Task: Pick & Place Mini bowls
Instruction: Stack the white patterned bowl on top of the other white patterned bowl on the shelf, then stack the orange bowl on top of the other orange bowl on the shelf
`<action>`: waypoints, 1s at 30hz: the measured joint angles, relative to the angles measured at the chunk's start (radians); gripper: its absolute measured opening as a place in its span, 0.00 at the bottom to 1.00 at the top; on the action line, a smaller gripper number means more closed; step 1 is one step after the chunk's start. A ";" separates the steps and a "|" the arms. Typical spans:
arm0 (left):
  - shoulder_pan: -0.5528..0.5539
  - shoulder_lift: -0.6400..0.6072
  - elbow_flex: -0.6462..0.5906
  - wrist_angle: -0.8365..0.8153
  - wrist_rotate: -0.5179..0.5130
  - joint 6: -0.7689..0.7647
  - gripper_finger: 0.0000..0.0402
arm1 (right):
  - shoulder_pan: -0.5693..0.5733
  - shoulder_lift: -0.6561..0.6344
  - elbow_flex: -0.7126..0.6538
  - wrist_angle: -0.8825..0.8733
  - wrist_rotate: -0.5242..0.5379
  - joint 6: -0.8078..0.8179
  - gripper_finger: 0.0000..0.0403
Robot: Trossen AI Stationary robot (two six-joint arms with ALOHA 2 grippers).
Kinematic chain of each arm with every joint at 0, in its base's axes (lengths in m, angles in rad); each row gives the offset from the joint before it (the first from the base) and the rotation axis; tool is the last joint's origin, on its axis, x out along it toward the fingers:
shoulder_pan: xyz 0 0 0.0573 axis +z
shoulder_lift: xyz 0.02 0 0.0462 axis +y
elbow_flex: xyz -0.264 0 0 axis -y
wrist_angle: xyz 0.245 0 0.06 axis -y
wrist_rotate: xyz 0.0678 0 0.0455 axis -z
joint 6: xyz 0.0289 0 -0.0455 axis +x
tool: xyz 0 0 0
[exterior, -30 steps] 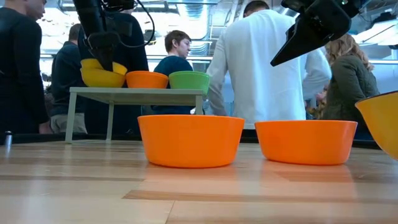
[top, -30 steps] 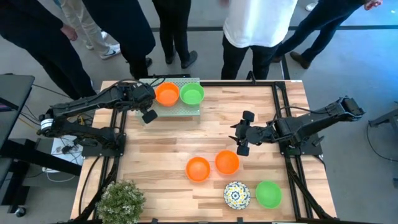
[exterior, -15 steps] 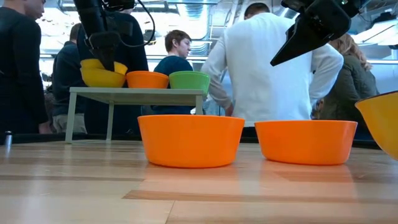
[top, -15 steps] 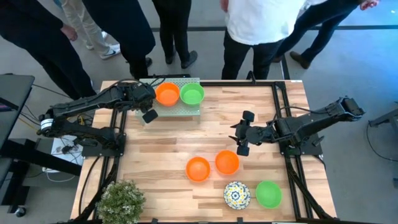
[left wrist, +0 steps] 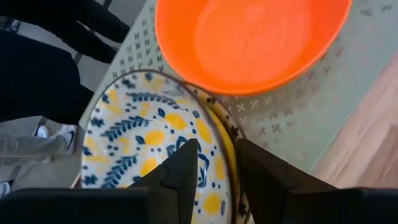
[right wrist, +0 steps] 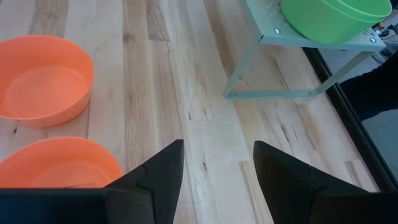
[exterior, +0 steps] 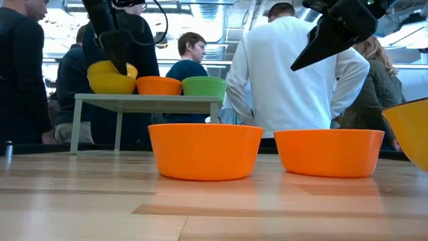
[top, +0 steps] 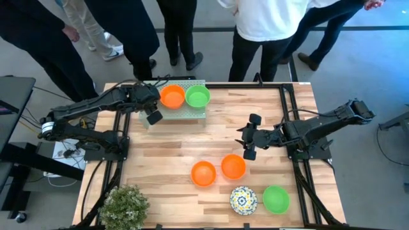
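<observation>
A green raised shelf (top: 192,114) stands at the table's far left. On it sit an orange mini bowl (top: 171,96), a green one (top: 197,96) and two stacked white blue-yellow floral ones (left wrist: 149,137), whose outsides show yellow (exterior: 110,79). My left gripper (left wrist: 217,146) is open over the upper floral bowl. One finger (left wrist: 183,168) stands inside its rim (left wrist: 225,134) and one outside. My right gripper (top: 249,137) hangs open above the table's middle right with nothing between its fingers.
On the near table stand two orange bowls (top: 203,173) (top: 233,167), a floral bowl (top: 243,199) and a green bowl (top: 276,199). A leafy potted plant (top: 124,206) stands at the near left corner. Several people stand beyond the far edge.
My left gripper has opened and let go of the floral bowl's rim while staying in place over the shelf. The bowl rests in another floral bowl on the shelf beside the orange one.
</observation>
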 joint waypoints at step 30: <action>-0.192 0.000 0.130 0.010 -0.105 -0.019 0.27 | 0.000 0.000 0.000 0.044 -0.002 0.002 0.46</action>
